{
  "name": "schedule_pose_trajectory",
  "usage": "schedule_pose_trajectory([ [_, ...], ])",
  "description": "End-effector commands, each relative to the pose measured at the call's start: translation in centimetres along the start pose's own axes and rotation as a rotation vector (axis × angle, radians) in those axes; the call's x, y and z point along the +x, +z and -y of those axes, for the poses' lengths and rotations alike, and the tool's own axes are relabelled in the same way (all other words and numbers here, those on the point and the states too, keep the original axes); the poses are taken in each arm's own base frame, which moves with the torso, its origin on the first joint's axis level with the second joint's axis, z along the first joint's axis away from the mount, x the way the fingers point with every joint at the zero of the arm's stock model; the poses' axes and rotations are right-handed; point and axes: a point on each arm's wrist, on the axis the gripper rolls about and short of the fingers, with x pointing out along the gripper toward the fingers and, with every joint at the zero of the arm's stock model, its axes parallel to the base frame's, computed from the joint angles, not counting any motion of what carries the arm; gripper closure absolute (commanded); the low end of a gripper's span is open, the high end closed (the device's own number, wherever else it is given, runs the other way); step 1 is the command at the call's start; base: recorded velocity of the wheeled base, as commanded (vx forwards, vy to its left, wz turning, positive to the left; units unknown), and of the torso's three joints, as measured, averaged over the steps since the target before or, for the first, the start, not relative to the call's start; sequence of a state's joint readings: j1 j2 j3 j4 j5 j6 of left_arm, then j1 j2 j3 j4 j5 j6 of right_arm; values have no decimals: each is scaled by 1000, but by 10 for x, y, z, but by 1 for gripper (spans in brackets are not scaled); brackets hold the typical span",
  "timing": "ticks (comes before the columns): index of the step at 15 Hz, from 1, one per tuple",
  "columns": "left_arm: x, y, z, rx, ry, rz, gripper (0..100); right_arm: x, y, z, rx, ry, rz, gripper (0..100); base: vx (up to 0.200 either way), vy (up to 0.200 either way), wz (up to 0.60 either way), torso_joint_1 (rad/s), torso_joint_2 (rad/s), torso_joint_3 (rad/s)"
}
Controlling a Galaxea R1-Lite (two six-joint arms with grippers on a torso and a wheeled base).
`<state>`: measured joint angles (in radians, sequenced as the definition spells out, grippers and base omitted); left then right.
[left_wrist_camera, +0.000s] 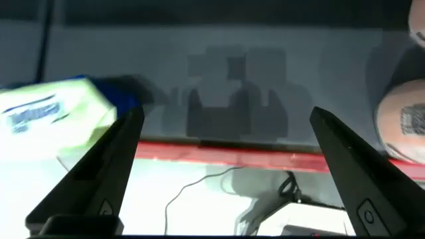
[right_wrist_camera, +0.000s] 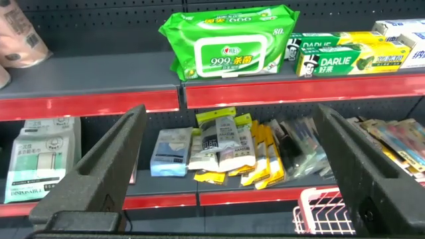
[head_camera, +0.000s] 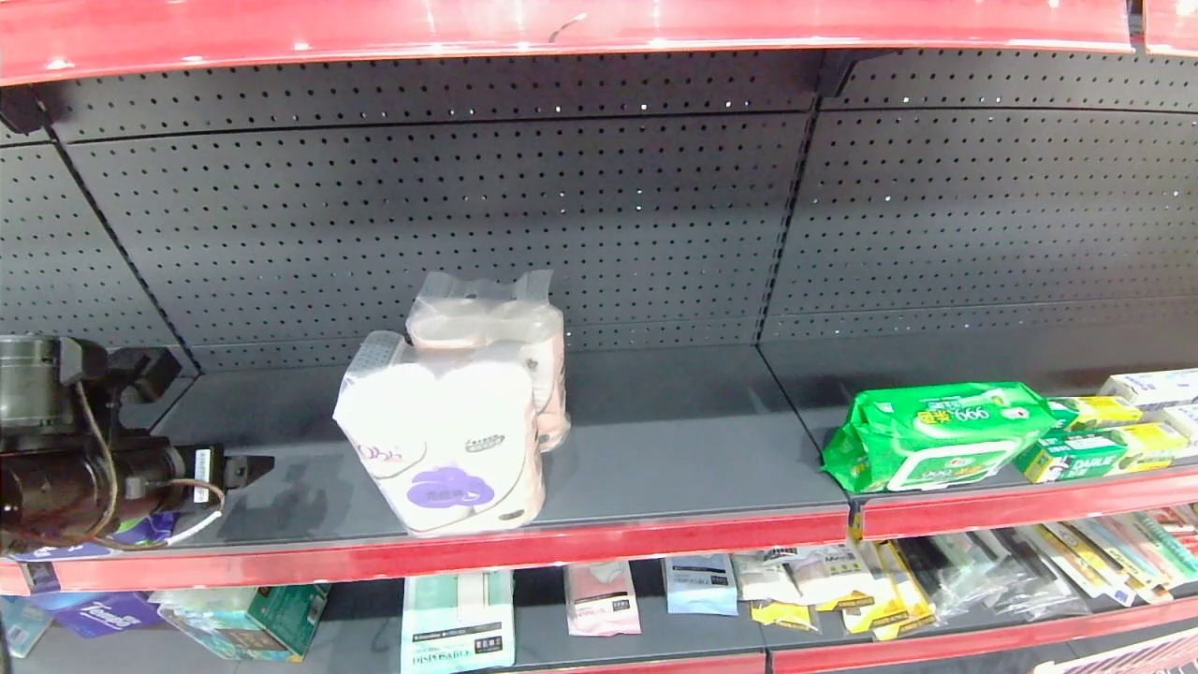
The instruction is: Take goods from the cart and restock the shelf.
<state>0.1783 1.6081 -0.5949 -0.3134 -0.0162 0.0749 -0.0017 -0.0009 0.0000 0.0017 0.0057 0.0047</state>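
Note:
Two toilet paper packs stand mid-shelf: a white and purple one (head_camera: 449, 440) at the front and a pinkish one (head_camera: 519, 342) just behind it. My left gripper (head_camera: 220, 412) hovers over the left end of that shelf (head_camera: 674, 449), open and empty, left of the packs. In the left wrist view its fingers (left_wrist_camera: 227, 116) spread wide over the red shelf edge (left_wrist_camera: 226, 156), with a roll pack (left_wrist_camera: 402, 119) off to one side. My right gripper (right_wrist_camera: 230, 113) is open and empty, facing the shelves in front of the green wet wipes pack (right_wrist_camera: 229, 43).
The green wipes (head_camera: 936, 435) and toothpaste boxes (head_camera: 1095, 440) lie on the right shelf section. Small packets (right_wrist_camera: 219, 143) fill the lower shelf. A pink wire basket corner (right_wrist_camera: 325, 209) shows below. A tissue pack (left_wrist_camera: 46, 119) sits under the left arm.

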Motion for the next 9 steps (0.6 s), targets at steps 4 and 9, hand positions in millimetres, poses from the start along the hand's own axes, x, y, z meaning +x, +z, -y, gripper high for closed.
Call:
schedule_pose_trajectory([
  [4,44,-7,24,56,-101,-66,0,0,0,0,0,1,-2,0,0,0,0,0,0,0],
  [9,63,-3,45,100,-151,-38,0,0,0,0,0,1,-2,0,0,0,0,0,0,0],
])
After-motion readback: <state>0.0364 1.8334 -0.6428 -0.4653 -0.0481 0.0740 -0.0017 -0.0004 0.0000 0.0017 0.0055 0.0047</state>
